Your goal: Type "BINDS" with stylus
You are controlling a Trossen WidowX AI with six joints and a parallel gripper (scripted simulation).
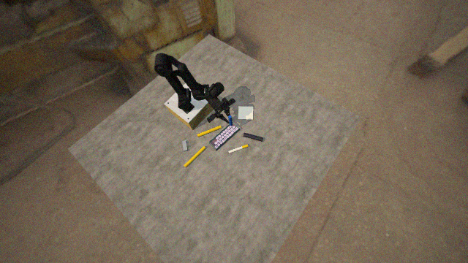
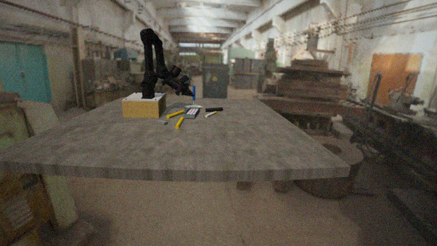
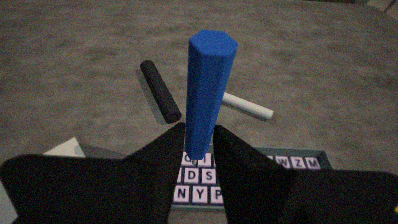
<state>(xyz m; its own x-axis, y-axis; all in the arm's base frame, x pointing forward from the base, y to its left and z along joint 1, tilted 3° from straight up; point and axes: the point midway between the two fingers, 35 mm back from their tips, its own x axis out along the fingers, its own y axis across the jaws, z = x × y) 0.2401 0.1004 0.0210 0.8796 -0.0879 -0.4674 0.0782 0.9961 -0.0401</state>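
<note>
The blue stylus [image 1: 230, 119] [image 2: 194, 91] [image 3: 207, 75] stands nearly upright in my gripper [image 1: 229, 120] [image 2: 192, 95] [image 3: 199, 130], which is shut on it. The keyboard [image 1: 224, 137] [image 2: 192, 113] [image 3: 200, 194] lies below, with pale lettered keys in a dark frame. In the wrist view the stylus's lower end appears over the upper key row, beside the I key, and partly hides the key left of it. D and S show in the row below, N, Y and P lower still. The fingers hide several keys. Whether the tip touches a key cannot be told.
A pale square pad [image 1: 246, 112] [image 3: 65, 150] lies beside the keyboard. A black rod [image 1: 253, 137] [image 3: 160, 92] and a white-and-yellow rod [image 1: 238, 149] [image 3: 247, 106] lie beyond it. Two yellow sticks [image 1: 209, 131] [image 1: 194, 157] and a grey block [image 1: 185, 145] lie nearer the arm's base.
</note>
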